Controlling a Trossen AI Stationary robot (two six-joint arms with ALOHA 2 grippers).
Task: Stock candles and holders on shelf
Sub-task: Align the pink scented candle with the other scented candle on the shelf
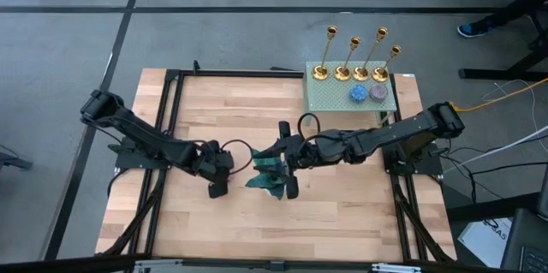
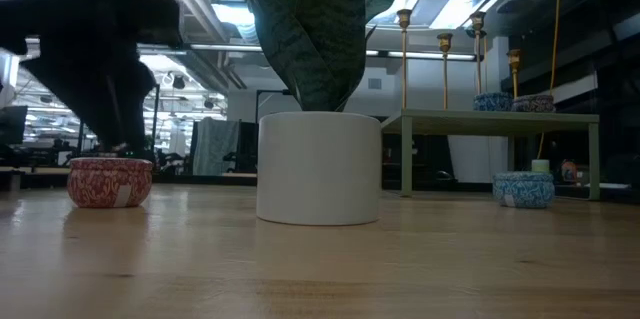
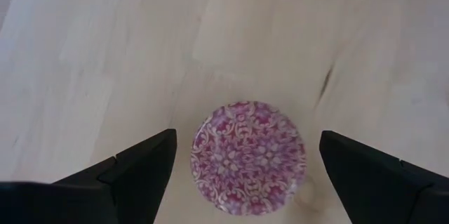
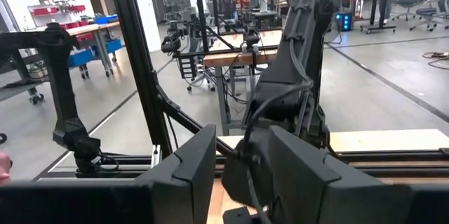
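On the left of the table, the left gripper (image 1: pixel 217 189) hangs directly over the pink candle (image 3: pixel 248 156), its fingers (image 3: pixel 140 171) spread wide on either side of the tin and touching nothing. This candle sits on the wooden tabletop (image 1: pixel 214 102), left of centre and well apart from the shelf; in the low view it shows as a red-and-white patterned tin (image 2: pixel 110 181) standing upright.

Near the middle stands the plant ornament (image 1: pixel 270 175), a white pot (image 2: pixel 319 167) with tall dark leaves, which is not part of the stocking job. The right gripper (image 1: pixel 289 170) is at the plant, fingers partly closed; whether they actually pinch it I cannot tell, since the wrist view looks out into the room rather than at the fingertips.

At the far right is the pale green shelf (image 1: pixel 325 97). All four gold holders (image 1: pixel 351 59) stand in a row along its far edge, and two candles rest on its top: a blue one (image 1: pixel 357 94) and a mauve-grey one (image 1: pixel 378 92), side by side. A second blue candle (image 2: pixel 524 188) sits on the tabletop near the shelf's legs.

So the holders look done and half the candles are stocked; the pink one and one blue one remain.
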